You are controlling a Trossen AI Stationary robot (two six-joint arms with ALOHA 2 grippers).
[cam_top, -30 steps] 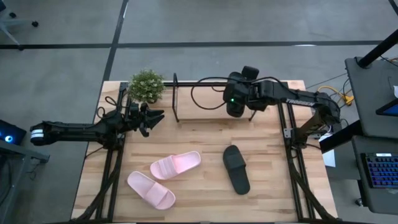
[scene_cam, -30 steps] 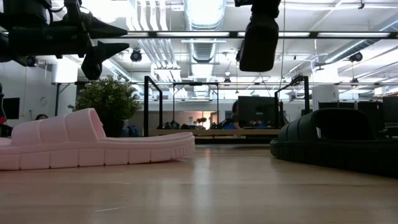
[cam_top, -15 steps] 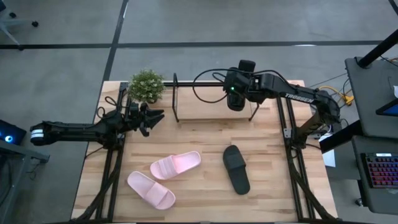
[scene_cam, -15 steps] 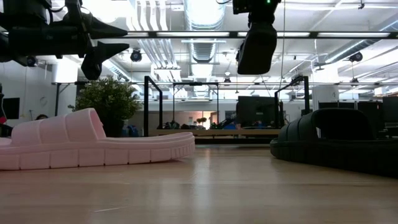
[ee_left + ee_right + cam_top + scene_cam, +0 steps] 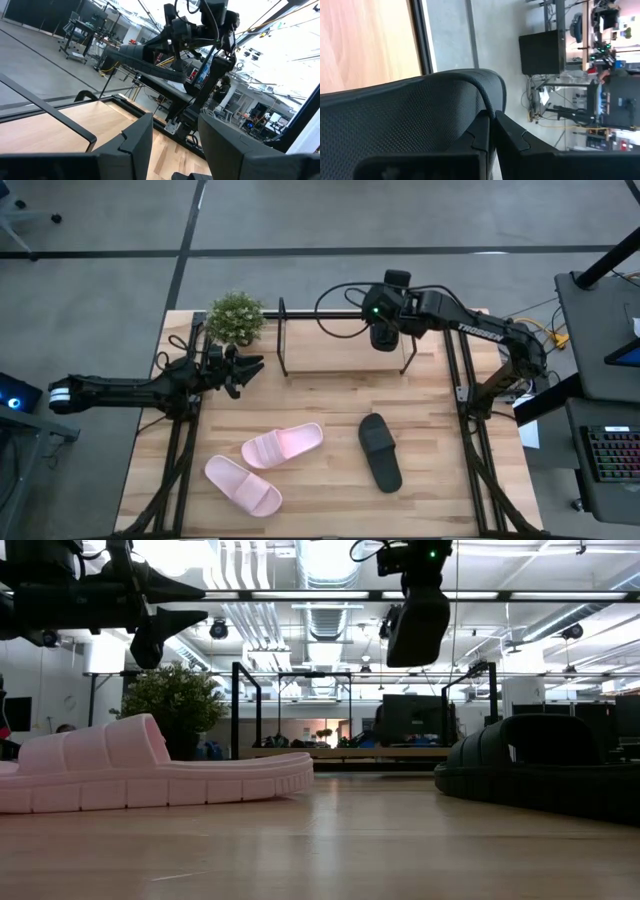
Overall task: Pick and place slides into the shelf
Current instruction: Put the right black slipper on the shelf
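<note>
Two pale pink slides [image 5: 282,445] [image 5: 243,485] and one black slide [image 5: 380,452] lie soles down on the near half of the table. In the low view the nearest pink slide [image 5: 150,775] and that black slide [image 5: 540,775] sit in front. The second black slide [image 5: 420,628] hangs from my right gripper [image 5: 384,332], which is shut on it above the shelf [image 5: 340,356]. The shelf stands at the far edge, its board bare. My left gripper [image 5: 252,367] is open and hovers left of the shelf, holding nothing. My right gripper [image 5: 492,125] pinches the black slide between its two fingers at a thin curved edge [image 5: 490,102]. The fingers come from above, pointing down. The slide hangs below them, tilted and lifted clear over the shelf board.
A small potted plant [image 5: 236,318] stands at the far left corner, beside the shelf's left end tube [image 5: 282,338]. Black frame struts run along the table's left and right sides. Bare wood lies between the shelf and the slides on the table.
My right gripper has carried the black slide toward the table's far edge, from the shelf's near side to above its board, turning slightly as it went. The slide stayed hanging in the hold. The other slides have not moved.
</note>
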